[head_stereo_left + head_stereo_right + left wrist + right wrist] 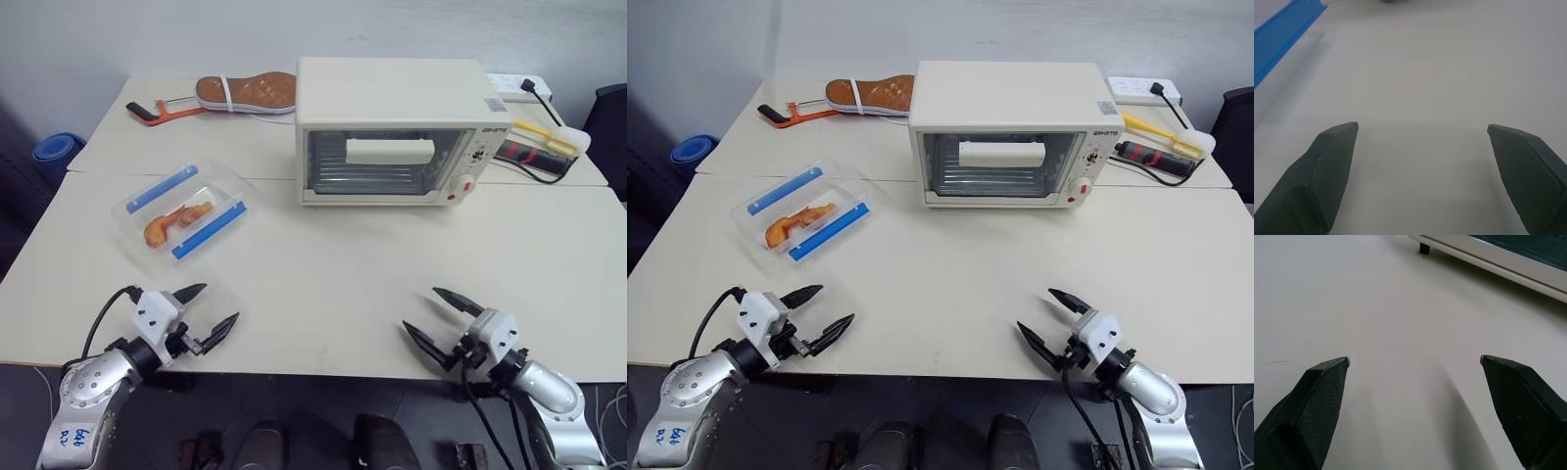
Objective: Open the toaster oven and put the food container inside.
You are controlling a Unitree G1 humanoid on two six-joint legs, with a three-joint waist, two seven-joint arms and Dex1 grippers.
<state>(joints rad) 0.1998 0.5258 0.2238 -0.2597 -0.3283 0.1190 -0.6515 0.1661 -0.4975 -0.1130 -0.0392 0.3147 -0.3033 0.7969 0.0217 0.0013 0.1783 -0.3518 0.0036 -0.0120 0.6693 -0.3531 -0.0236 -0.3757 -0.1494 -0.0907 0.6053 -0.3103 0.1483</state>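
Observation:
The cream-white toaster oven (392,127) stands at the back middle of the table with its glass door shut and the bar handle (390,151) across it. The clear food container (184,211), with two blue clip strips and orange food inside, lies on the table left of the oven. My left gripper (212,308) hovers open near the front left edge, short of the container. My right gripper (438,315) is open near the front right edge, well short of the oven. The right wrist view catches the oven's base (1484,259); the left wrist view catches a blue strip (1281,32).
Behind the oven lie a shoe sole (245,92) and an orange-handled saw (157,113) at the back left. A power strip (519,86), a yellow tool (544,132) and a black-red tool (529,157) lie at the back right. A seam (265,178) joins two tables.

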